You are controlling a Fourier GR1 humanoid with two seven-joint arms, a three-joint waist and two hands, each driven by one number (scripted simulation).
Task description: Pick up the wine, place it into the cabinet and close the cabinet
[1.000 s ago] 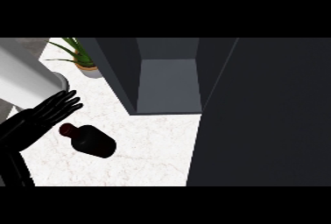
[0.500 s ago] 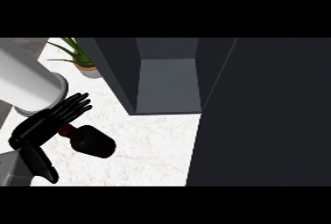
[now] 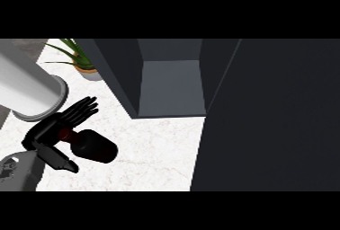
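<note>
The wine bottle (image 3: pixel 96 146) is dark with a reddish neck and stands upright on the white marble counter (image 3: pixel 156 152) at the left. My left hand (image 3: pixel 46 134) comes in from the lower left and sits beside the bottle. Its fingers (image 3: pixel 81 110) reach straight past the neck, and the thumb (image 3: pixel 61 162) is spread on the near side of the bottle. The hand is open and does not hide the neck. The dark cabinet (image 3: pixel 169 85) stands open at the top middle, showing a grey inside. My right hand does not show.
The cabinet's wide dark door (image 3: pixel 272 117) fills the right side of the view. A potted plant (image 3: pixel 81 67) stands at the back left. A large pale cylinder (image 3: pixel 26 90) slants in from the upper left, just above the hand.
My left hand has moved right, in towards the bottle, and its thumb has spread out beside the bottle. The bottle has barely moved.
</note>
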